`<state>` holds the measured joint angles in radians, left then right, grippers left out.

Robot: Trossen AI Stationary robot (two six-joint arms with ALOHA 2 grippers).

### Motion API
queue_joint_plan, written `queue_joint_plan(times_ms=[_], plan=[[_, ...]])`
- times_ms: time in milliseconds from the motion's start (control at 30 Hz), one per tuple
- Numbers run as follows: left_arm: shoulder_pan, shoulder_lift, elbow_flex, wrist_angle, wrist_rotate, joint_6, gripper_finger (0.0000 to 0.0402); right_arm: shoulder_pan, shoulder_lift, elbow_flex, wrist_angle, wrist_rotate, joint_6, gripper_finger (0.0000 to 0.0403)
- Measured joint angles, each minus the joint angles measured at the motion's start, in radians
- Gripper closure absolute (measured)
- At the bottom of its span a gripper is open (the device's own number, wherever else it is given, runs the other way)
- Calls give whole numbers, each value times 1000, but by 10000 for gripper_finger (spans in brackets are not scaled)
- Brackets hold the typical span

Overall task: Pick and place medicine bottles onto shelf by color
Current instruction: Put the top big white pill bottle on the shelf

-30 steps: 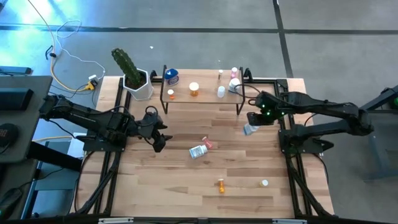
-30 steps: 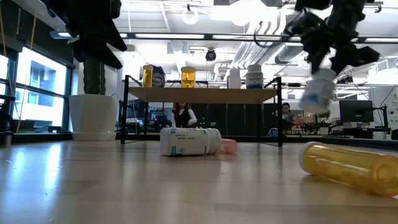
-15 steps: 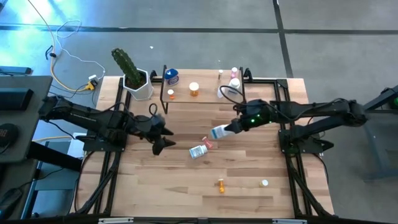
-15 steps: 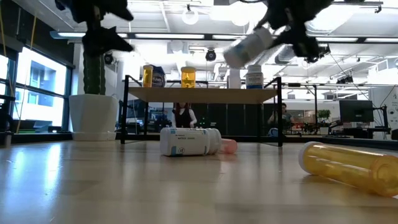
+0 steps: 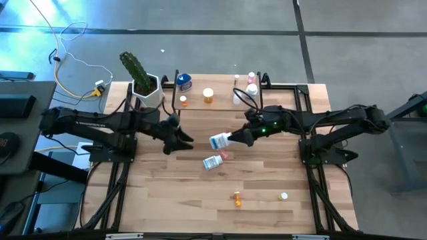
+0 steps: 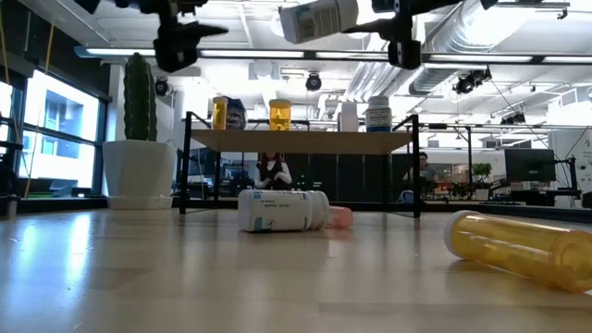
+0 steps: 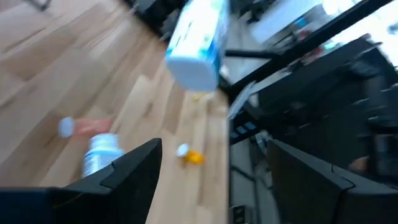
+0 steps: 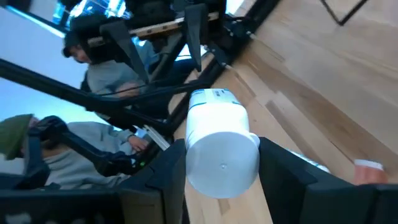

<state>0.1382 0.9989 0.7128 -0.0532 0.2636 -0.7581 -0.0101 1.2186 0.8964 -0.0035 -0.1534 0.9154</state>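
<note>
My right gripper is shut on a white bottle with a blue-printed label, held level high above the table's middle. My left gripper stands open just to the bottle's left, pointing at it, and touches nothing; its own view shows the bottle ahead of its spread fingers. The shelf stands at the far edge with a blue bottle, orange ones and white and pink ones on its board. Another white bottle and a pink one lie on their sides on the table. My right gripper pinches the white bottle between its two fingers, on opposite sides of the end nearest the wrist. The fingers come nearly level from the table's right and lie along the bottle. It sticks out level toward my left gripper, lifted clear of the table.
A cactus in a white pot stands left of the shelf. An orange bottle and a small white one lie near the front edge. People sit beyond the table's left side.
My right gripper has carried the white bottle from the shelf's right end toward the table's middle, rising and tipping from pointing down to nearly level; the bottle, which hung below it, now lies level. My left gripper has swung up and toward the bottle.
</note>
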Motion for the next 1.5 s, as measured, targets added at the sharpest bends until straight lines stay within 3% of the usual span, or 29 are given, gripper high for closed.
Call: queue_joint_plan(times_ms=[600,800,1067,1500], plan=[[31,181,7,301,112,-59,122,110,38,1,45,-59,58,249],[12,283,75,307,176,-61,122,118,78,1,45,-65,71,249],[-40,407,169,308,182,-35,122,117,102,1,89,-89,71,249],[-69,466,195,305,266,-77,122,114,103,1,141,-117,71,249]])
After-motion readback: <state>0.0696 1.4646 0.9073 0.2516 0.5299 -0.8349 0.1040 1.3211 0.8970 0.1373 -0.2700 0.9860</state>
